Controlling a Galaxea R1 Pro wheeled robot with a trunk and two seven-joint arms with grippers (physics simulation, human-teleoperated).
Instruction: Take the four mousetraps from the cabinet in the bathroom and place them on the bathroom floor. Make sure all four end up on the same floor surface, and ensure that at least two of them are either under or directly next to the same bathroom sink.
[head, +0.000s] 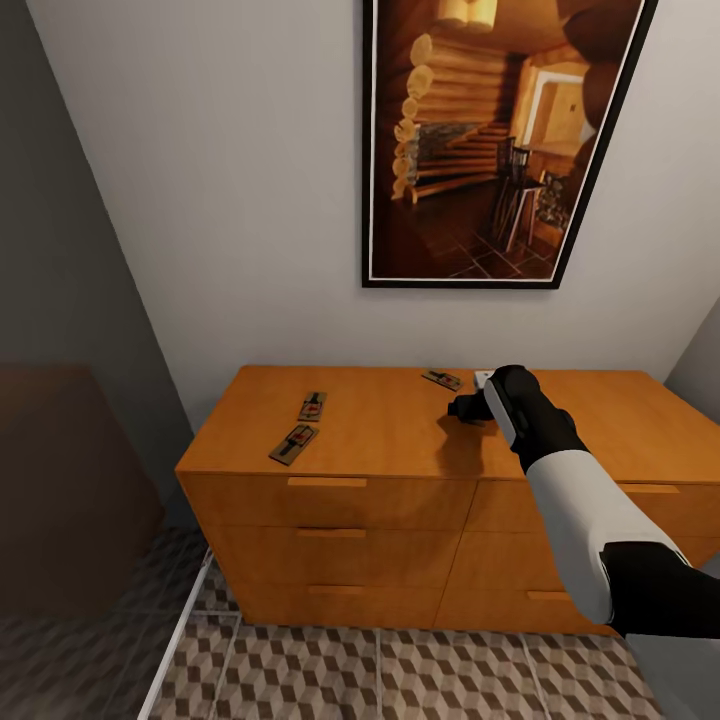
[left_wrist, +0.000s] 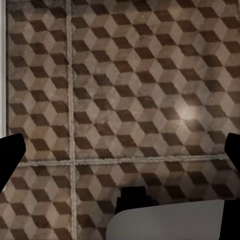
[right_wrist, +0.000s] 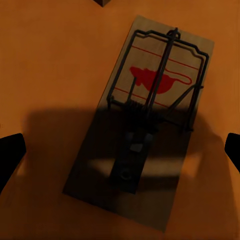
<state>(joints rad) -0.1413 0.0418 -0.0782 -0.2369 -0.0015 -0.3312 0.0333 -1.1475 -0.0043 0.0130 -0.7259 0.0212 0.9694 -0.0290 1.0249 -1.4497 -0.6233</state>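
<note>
Right pincer (right_wrist: 120, 150) spread, poised above mousetrap (right_wrist: 142, 125)

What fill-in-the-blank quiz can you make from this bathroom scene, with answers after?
1. The mousetraps lie on top of the ___.
2. The right gripper hovers over a mousetrap with its jaws ___.
3. The left wrist camera looks at the cube-patterned ___.
4. A framed ___ hangs above the cabinet.

Answers: cabinet, open, floor, picture
</note>
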